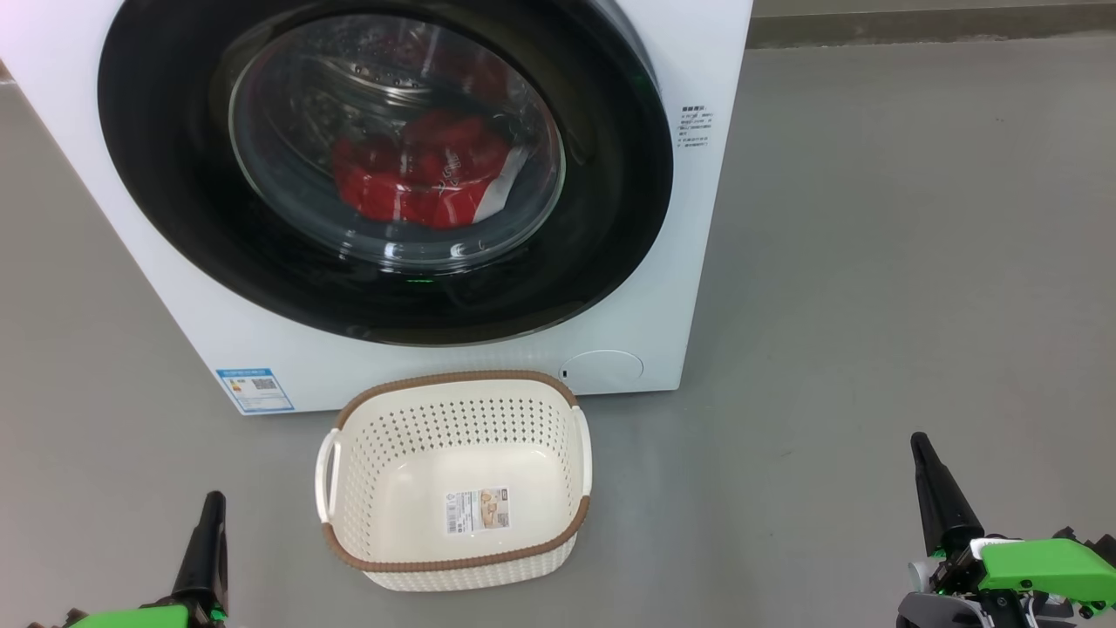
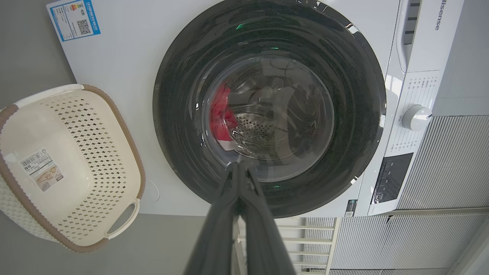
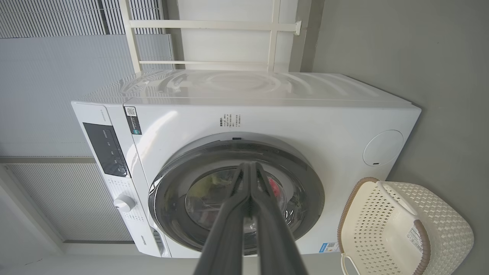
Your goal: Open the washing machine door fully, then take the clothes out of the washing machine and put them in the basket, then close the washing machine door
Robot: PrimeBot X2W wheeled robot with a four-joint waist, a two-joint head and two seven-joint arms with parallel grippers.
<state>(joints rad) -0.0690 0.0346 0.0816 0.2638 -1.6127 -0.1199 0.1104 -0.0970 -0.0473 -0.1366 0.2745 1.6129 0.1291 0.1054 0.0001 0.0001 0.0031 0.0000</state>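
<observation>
Clothes (image 1: 418,174) show dimly through the closed washing machine door (image 1: 174,201); left hand (image 2: 238,165) and right hand (image 3: 250,165) pinched together, empty.

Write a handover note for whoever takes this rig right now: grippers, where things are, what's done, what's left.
Left gripper: shut, holding nothing, low and short of the washer.
Right gripper: shut, holding nothing, also held back.
Door: not swung open; it covers the drum.
Clothes: red, inside the drum behind the glass.
Basket: on the floor just before the washer, nothing in it but its label.
Done: nothing.
Left: open the door fully, move the clothes to the basket, close the door.
</observation>
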